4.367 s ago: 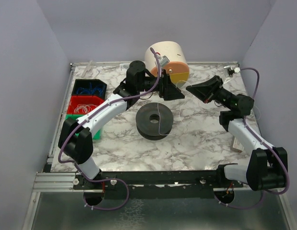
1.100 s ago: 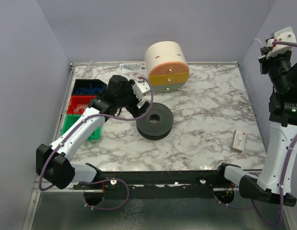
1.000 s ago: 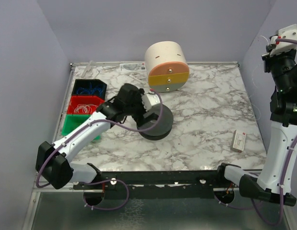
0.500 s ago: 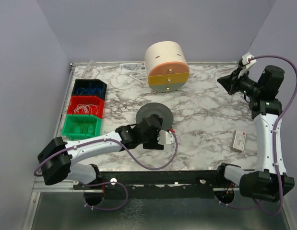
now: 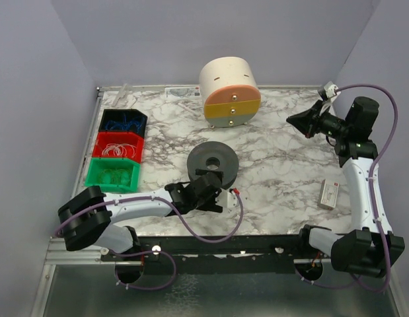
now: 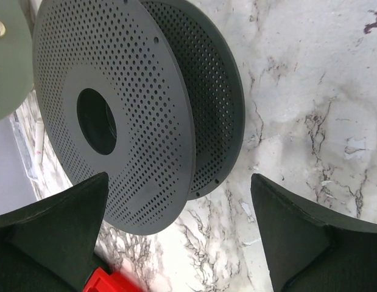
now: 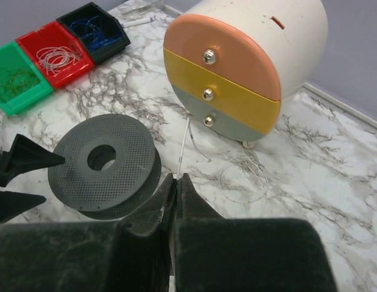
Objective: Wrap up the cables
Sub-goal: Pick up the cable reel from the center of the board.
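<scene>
Left gripper [image 6: 179,177] gapes empty beside the spool [image 6: 115,115]; right gripper [image 7: 176,177], closed tight, appears to pinch the limp, hair-thin cable [image 7: 183,146], which we judge snag-prone, best held near its end.

White arm links [image 5: 358,190], black joints [image 5: 82,220]; purple cords [image 5: 363,85]; matte black jaws.

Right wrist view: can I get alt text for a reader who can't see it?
The right pincer, shut on a hair-thin pale cable, hovers over a marble table. The cable runs toward a cylindrical drawer unit; a dark grey perforated spool lies flat at left.
</scene>
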